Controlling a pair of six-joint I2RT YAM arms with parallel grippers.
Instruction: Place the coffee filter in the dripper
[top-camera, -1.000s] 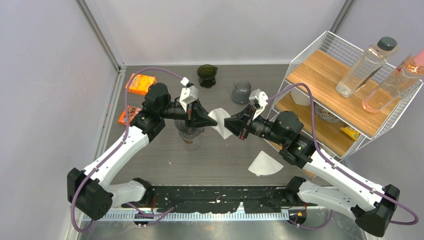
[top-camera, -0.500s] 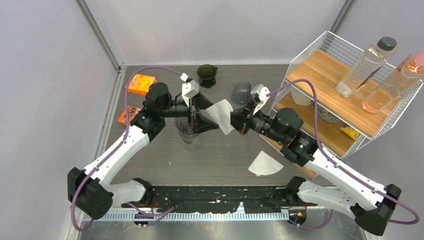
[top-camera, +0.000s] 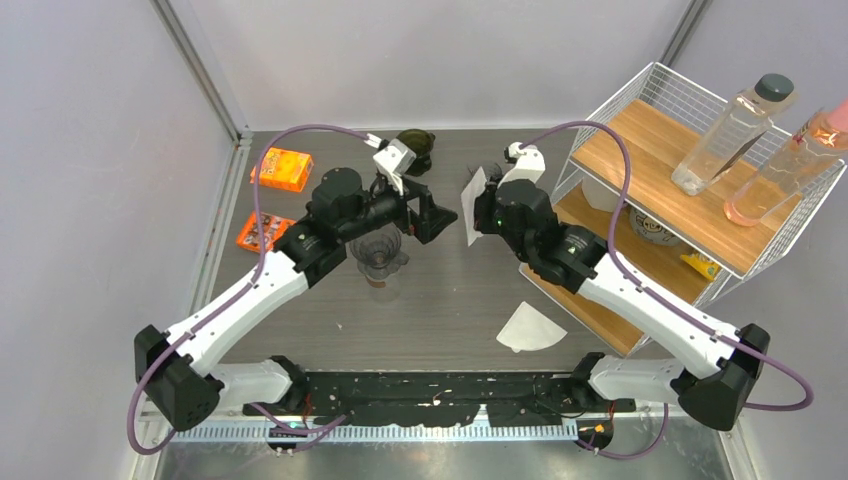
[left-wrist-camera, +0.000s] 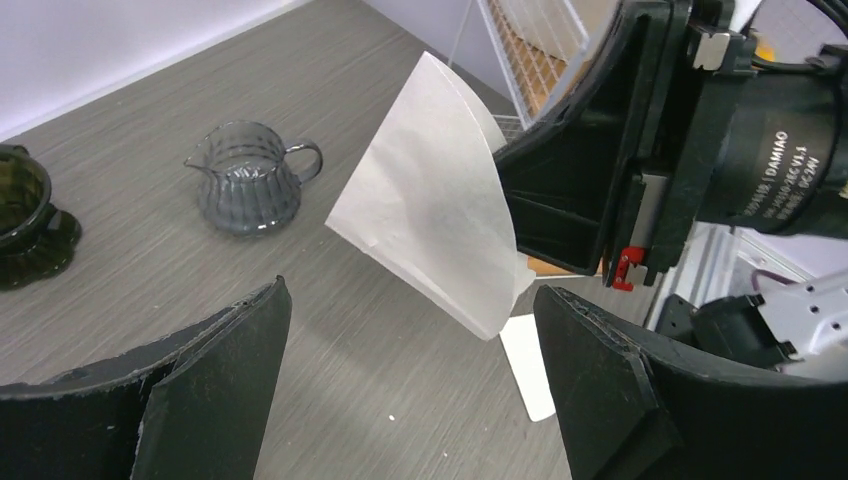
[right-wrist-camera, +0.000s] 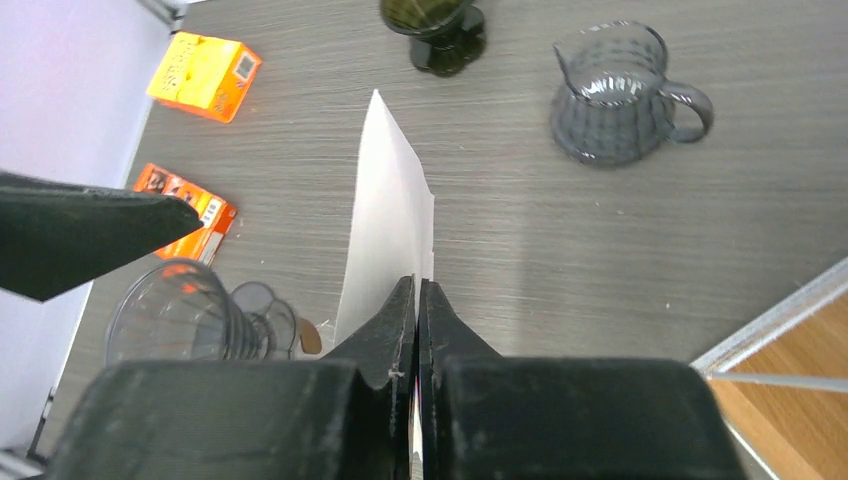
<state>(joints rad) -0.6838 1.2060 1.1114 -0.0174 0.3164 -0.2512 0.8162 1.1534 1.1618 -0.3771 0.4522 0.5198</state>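
Aloft, right jaws pinch the coffee filter (right-wrist-camera: 390, 220) facing gaping left jaws; clear dripper (right-wrist-camera: 175, 310) and server (right-wrist-camera: 610, 95) nearby

coffee filter (left-wrist-camera: 430, 200): matt paper | dripper (right-wrist-camera: 170, 310): clear, glossy | table (right-wrist-camera: 560, 240): matt woodgrain | shelf (top-camera: 640, 140): wood

A white paper cone filter (top-camera: 470, 203) is seen pinched on edge in the right gripper (top-camera: 484, 212) at upper centre. The left gripper (top-camera: 430, 213) is spread just left of it. A clear glass dripper (top-camera: 379, 256) is seen lower left of that, and a second white filter (top-camera: 530, 328) lower right.
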